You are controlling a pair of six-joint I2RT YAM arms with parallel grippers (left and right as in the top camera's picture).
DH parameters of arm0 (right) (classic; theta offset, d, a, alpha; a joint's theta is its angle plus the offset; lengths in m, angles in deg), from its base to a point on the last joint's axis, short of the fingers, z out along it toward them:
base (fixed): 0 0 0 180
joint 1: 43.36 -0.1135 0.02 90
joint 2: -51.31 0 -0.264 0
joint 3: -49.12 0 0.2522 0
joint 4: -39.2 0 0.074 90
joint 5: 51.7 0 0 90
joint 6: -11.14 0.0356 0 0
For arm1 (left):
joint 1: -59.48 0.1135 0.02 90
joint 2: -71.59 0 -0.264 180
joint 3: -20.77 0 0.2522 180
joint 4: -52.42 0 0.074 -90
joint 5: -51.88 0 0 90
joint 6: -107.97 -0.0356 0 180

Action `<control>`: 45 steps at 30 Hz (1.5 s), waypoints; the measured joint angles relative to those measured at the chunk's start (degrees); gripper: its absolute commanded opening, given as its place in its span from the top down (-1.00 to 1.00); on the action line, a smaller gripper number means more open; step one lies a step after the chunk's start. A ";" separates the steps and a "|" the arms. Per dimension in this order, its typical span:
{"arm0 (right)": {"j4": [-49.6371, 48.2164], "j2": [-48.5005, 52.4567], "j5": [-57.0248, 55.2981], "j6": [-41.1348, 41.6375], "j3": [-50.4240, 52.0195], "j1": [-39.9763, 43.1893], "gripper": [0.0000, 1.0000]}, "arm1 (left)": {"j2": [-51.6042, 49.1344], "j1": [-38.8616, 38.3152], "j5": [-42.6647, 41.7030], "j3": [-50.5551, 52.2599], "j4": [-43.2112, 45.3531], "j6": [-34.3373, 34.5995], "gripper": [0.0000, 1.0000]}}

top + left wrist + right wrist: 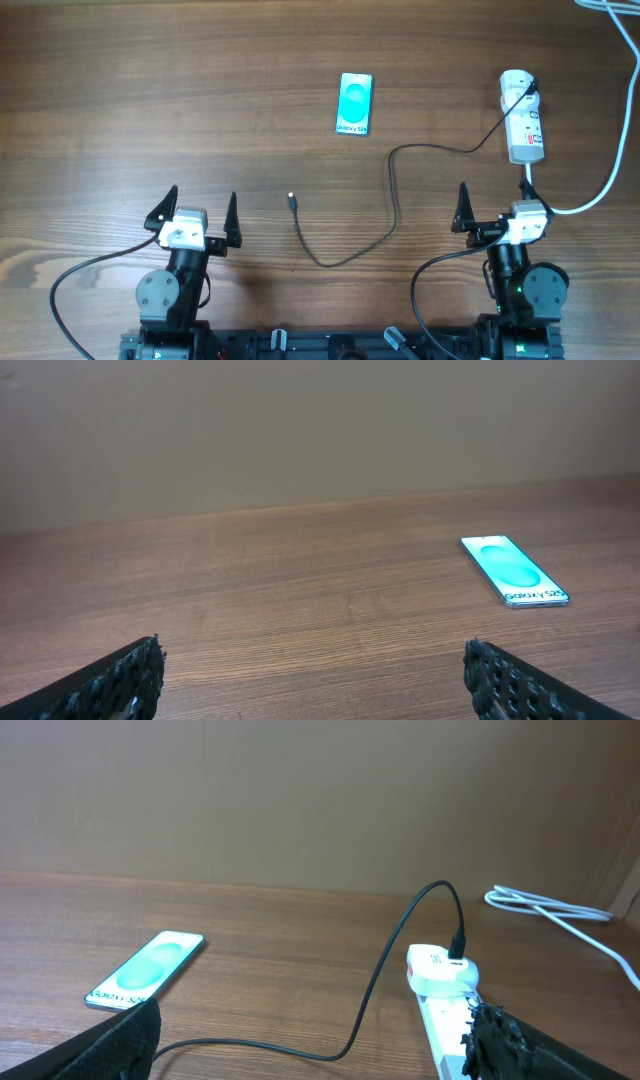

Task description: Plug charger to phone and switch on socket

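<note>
Overhead: my left end effector (202,195) and right end effector (497,195) gape empty; thin black charger cable (330,265) lies below light-blue flat phone (355,104), white plastic socket strip (522,125) upper right.

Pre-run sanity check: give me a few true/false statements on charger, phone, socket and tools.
1. The charger is plugged into the phone. False: its tip lies on the table, apart from the phone.
2. The left tool and right tool are open and empty. True.
3. The phone lies screen up. True.
4. The charger is disconnected at the socket. False: it runs into a white adapter on the socket's far end.
5. The socket is on the left tool's side. False: the right tool's.
</note>
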 measured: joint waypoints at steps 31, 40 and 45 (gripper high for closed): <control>0.00 0.00 0.00 0.00 0.00 0.00 -0.99 | 0.00 -3.52 0.42 0.00 -0.02 0.00 -1.00; 0.00 0.00 0.00 -0.02 0.00 0.00 -0.99 | 0.00 -3.52 0.42 0.00 -0.02 0.00 -1.00; 0.00 0.00 0.00 0.00 0.00 0.00 -0.99 | 0.00 -3.52 0.42 0.00 -0.02 0.02 -0.99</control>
